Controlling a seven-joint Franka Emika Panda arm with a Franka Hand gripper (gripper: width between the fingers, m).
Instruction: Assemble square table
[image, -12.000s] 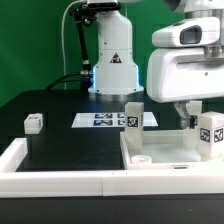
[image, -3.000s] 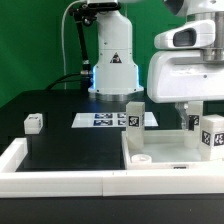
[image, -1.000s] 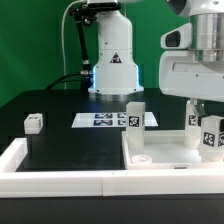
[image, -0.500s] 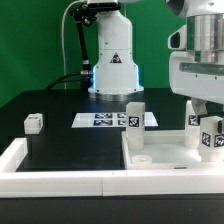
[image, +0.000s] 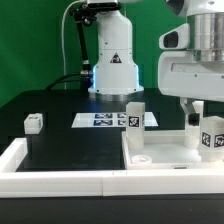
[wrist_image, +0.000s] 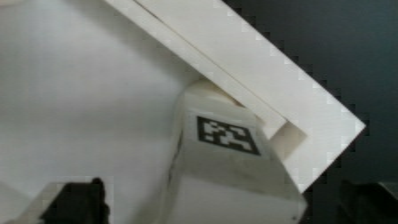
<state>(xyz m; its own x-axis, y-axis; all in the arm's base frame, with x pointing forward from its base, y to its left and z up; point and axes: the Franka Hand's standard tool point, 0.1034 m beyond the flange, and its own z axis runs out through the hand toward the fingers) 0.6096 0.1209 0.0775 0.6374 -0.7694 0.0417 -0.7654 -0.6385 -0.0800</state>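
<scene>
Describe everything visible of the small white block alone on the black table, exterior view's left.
The small white plastic-looking block leg is squat and boxy, with dark tags on its top and right side faces, too small to read. It rests on the black table, clear of the marker board and the white square slab, touching nothing else.
</scene>
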